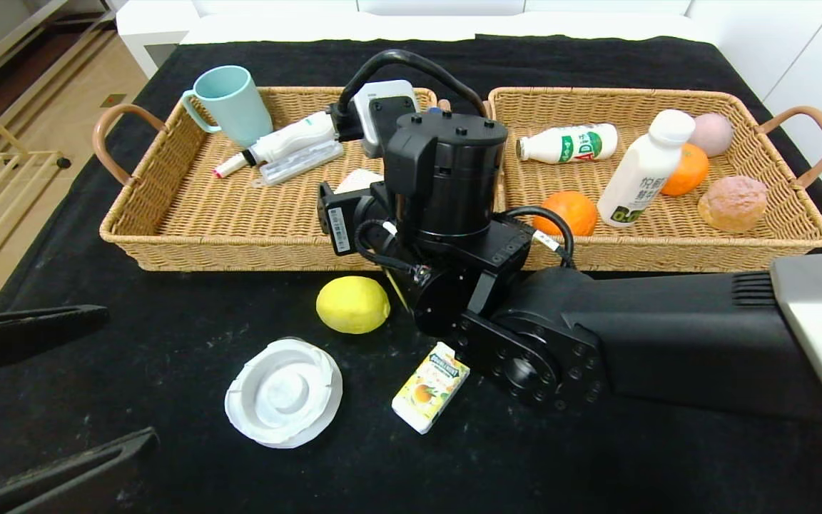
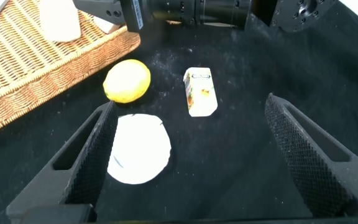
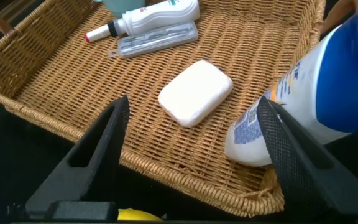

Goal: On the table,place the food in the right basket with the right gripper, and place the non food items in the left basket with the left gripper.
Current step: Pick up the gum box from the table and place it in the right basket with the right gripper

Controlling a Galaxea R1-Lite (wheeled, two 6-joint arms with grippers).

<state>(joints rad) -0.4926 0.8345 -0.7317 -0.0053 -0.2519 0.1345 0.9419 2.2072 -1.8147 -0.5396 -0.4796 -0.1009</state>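
Observation:
A yellow lemon [image 1: 352,305], a white round lid [image 1: 284,391] and a small juice carton [image 1: 430,385] lie on the black table in front of the baskets. My right gripper [image 3: 192,104] is open and empty. It hovers over the front rim of the left basket [image 1: 240,253], just behind the lemon [image 3: 135,216]. Its wrist [image 1: 447,178] hides the fingers in the head view. My left gripper [image 1: 125,375] is open and empty at the near left, beside the lid [image 2: 138,149]. The lemon [image 2: 127,81] and the carton [image 2: 201,92] lie beyond it.
The left basket holds a teal cup [image 1: 229,103], a white pen-like device [image 1: 282,143], a clear case [image 1: 298,162], a white soap bar [image 3: 196,92] and a blue-white bottle [image 3: 309,93]. The right basket [image 1: 668,253] holds two bottles, two oranges, a bun and a peach.

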